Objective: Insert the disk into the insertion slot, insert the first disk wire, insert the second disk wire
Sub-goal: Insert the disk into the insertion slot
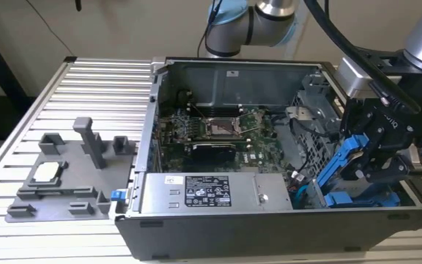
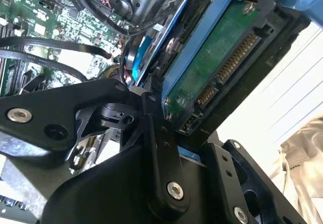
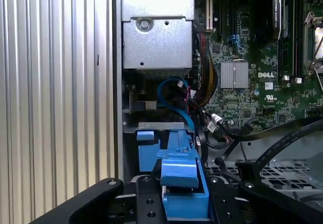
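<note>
Exterior view, one pincer (image 1: 368, 168) clamping one disk (image 1: 343, 159)

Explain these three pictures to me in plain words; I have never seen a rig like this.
This is a robot arm working on an open computer case that lies on a ribbed metal table. The exterior view comes from a camera off the arm and takes in the whole scene. Both wrist views come from cameras riding on the arm, looking closely past its black tool. The tool is shut on the disk, a hard drive in a bright blue frame, held at the case's end on the exterior view's right. Inside the case you see the green motherboard and a silver power supply. Beside the case, on the exterior view's left, a grey fixture tray rests on the table.
</note>
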Motion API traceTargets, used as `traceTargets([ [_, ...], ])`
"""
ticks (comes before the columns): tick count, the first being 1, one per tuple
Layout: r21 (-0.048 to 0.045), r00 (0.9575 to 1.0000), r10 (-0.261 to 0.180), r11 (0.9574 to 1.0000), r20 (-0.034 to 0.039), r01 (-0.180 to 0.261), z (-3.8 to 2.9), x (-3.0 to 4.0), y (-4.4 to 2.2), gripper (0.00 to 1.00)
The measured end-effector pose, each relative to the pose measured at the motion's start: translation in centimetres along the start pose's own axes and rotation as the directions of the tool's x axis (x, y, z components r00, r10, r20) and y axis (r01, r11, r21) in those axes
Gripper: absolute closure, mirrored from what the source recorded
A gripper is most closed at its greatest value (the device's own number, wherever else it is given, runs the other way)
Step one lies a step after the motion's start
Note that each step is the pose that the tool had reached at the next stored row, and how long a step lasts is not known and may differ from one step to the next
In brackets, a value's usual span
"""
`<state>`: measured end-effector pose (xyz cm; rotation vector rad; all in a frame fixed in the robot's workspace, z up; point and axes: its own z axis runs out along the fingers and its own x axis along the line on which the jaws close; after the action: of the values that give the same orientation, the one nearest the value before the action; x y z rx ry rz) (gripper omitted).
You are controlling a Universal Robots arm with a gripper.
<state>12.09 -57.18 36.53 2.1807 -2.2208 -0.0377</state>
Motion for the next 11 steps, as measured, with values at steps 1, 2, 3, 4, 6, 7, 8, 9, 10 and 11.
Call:
traceTargets([
  [1,0.0,1.0,0.0,1.0,0.0002,0.0,0.01,0.0,0.0,0.67],
  [2,-0.0001,1.0,0.0,1.0,-0.0001,0.0,0.01,0.0,0.0,0.66],
  [3,0.0,1.0,0.0,1.0,-0.0001,0.0,0.01,0.0,0.0,0.66],
  [4,0.0,1.0,0.0,1.0,-0.0002,0.0,-0.01,0.0,0.0,0.6],
  [6,-0.0001,1.0,0.0,1.0,0.0,0.0,-0.13,0.0,0.01,0.53],
  [7,-0.0003,1.0,0.0,1.0,-0.0002,0.0,-0.28,0.0,0.02,0.53],
  [8,-0.0005,1.0,0.0,1.0,-0.0007,0.0,-0.46,-0.01,0.02,0.53],
  [9,-0.0006,1.0,0.0,1.0,-0.0012,0.0,-0.66,-0.01,0.03,0.53],
  [10,-0.0007,1.0,0.0,1.0,-0.0019,0.0,-0.87,-0.02,0.04,0.53],
  [11,-0.0008,1.0,0.0,1.0,-0.0027,0.0,-1.07,-0.03,0.04,0.53],
])
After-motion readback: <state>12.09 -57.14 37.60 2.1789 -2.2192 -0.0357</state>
